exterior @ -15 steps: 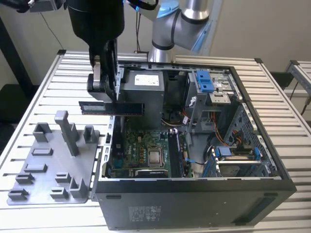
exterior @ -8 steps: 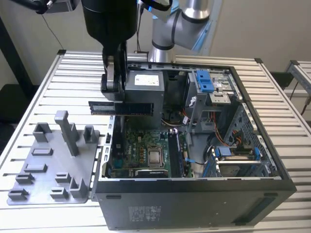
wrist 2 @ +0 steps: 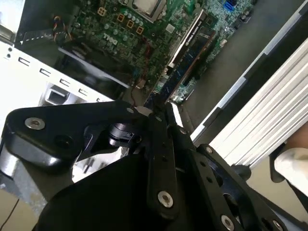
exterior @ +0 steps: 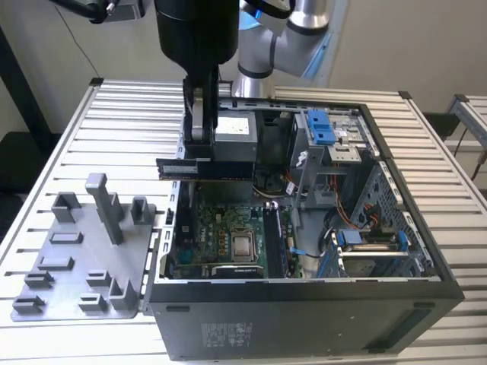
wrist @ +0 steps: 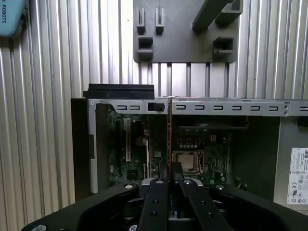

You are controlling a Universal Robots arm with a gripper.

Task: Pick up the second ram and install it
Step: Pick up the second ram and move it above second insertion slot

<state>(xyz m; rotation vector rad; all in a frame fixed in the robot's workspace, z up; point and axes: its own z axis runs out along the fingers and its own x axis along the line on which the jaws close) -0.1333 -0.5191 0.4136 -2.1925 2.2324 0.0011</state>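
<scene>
Looking into the open computer case (exterior: 304,319), you have a green motherboard (exterior: 221,228) lying flat on its floor with the square processor (exterior: 243,245) near the middle. A boxy power supply (exterior: 232,133) sits at the far wall. Blue drive caddies (exterior: 319,125) and loose orange and blue cables (exterior: 346,217) fill the half toward the exterior view's right.

The case takes up most of the ribbed worktop (exterior: 129,114). Beside it, near the worktop's edge on the exterior view's left, lies a grey holder plate (exterior: 76,266) with low blocks and one tall post (exterior: 103,205).

You can make out a white printed label (exterior: 228,334) on the case's near wall and a white sticker (wrist: 299,175) in the first wrist view. There is also white lettering (wrist 2: 109,38) on the board in the second wrist view.

Your claw (exterior: 199,144) is closed tight on the second ram (exterior: 228,171), pinching it near the middle of its length. The stick hangs level below the fingers, over the far part of the motherboard and just in front of the power supply. One end reaches toward the case wall that faces the holder plate.

In the first wrist view the second ram (wrist: 170,130) runs edge-on straight out from the claw (wrist: 170,169). In the second wrist view it (wrist 2: 190,57) stretches away from the claw (wrist 2: 161,108) above the board.
</scene>
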